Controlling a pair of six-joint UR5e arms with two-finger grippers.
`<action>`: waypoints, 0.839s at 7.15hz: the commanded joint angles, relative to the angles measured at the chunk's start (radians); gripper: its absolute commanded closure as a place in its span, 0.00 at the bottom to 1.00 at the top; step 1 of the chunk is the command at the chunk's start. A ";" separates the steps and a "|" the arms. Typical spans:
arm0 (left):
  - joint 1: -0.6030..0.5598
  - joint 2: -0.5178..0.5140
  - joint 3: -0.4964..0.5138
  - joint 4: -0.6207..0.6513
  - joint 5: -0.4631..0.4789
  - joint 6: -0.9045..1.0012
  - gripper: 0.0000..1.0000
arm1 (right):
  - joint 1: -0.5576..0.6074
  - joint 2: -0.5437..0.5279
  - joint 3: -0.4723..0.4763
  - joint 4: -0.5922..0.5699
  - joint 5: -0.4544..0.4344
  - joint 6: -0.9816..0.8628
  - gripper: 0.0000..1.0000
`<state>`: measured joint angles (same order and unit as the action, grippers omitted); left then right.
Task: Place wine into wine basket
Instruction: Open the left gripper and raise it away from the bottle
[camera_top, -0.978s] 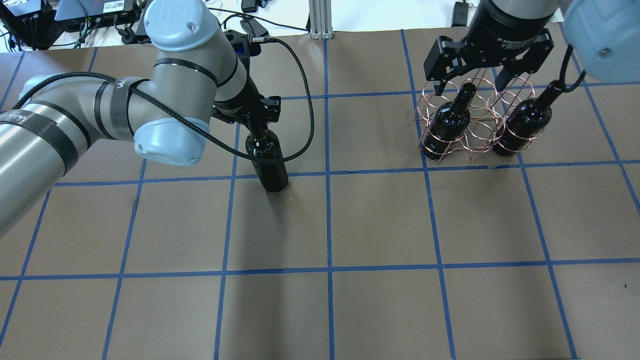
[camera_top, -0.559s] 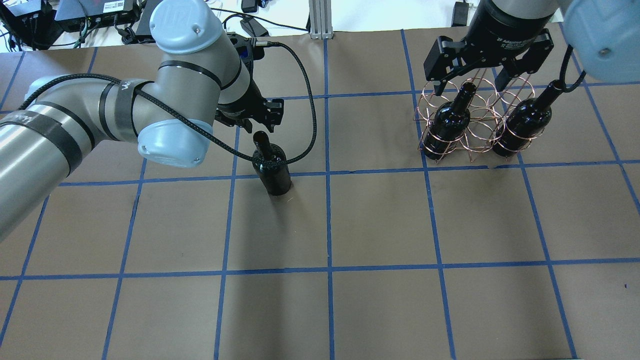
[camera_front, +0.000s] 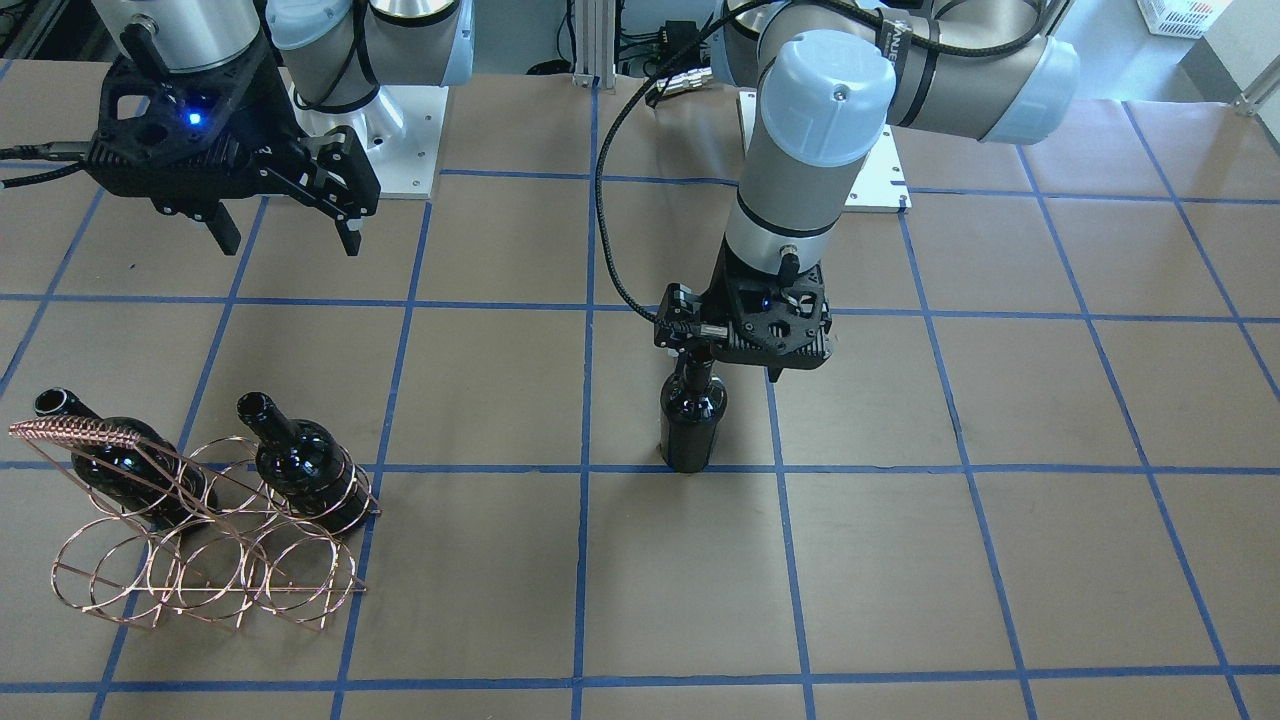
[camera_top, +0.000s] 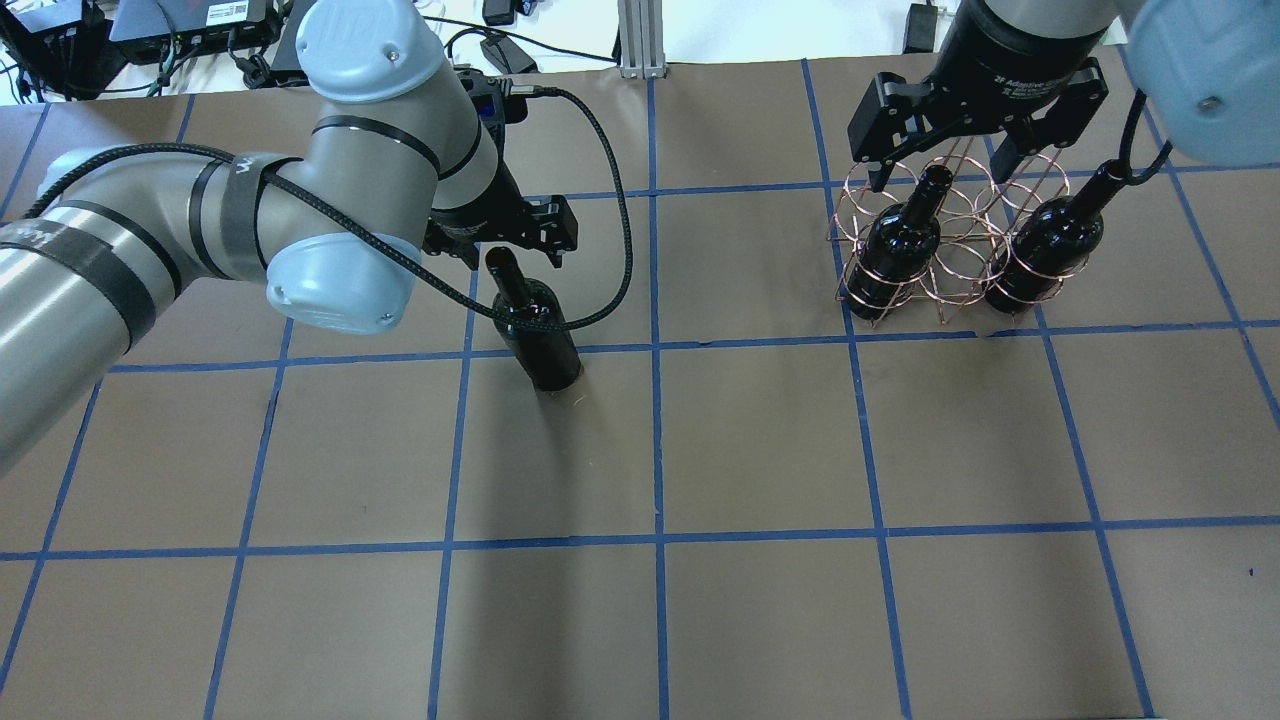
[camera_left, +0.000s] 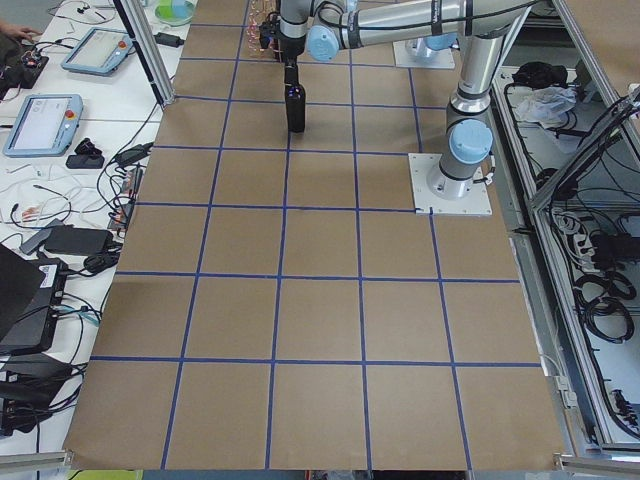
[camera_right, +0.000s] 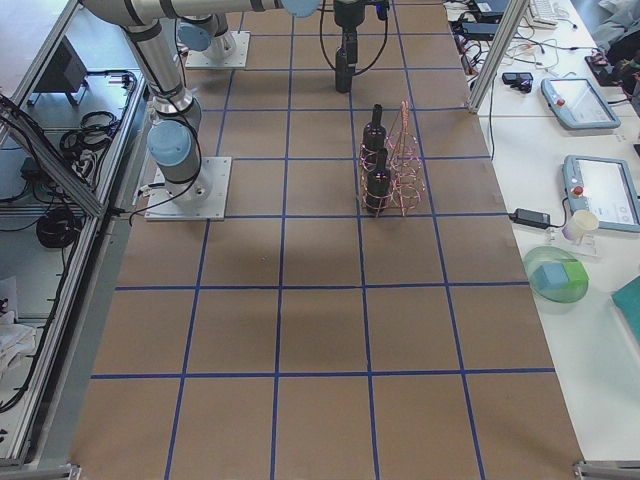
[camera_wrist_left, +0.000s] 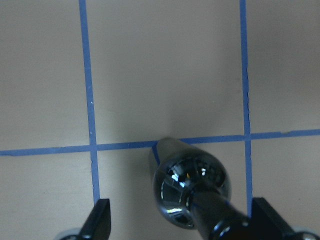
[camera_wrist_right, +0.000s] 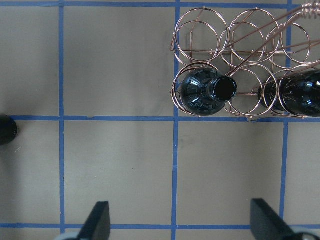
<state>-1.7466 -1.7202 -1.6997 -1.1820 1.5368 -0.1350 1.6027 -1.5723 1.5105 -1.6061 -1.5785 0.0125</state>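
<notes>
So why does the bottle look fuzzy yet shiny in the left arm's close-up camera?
Left wrist view: the wine sits right under the lens, so its neck blurs, while the glossy shoulder shows small bright reflections. Overhead view: sharper, with a broad soft shadow on the table near it.

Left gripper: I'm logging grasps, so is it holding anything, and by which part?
Nothing is held: the left gripper is open, its fingers spread either side of the wine neck, not closed on it.
</notes>
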 joint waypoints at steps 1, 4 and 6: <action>0.016 0.033 0.110 -0.153 -0.006 0.000 0.00 | 0.000 0.000 0.000 0.000 0.000 0.000 0.00; 0.105 0.060 0.230 -0.296 0.005 0.030 0.00 | 0.000 0.000 0.000 0.000 0.000 0.001 0.00; 0.182 0.108 0.232 -0.344 0.008 0.132 0.00 | 0.000 -0.002 -0.004 0.002 0.008 0.006 0.00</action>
<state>-1.6056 -1.6414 -1.4716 -1.4912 1.5424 -0.0517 1.6030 -1.5734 1.5090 -1.6057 -1.5756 0.0168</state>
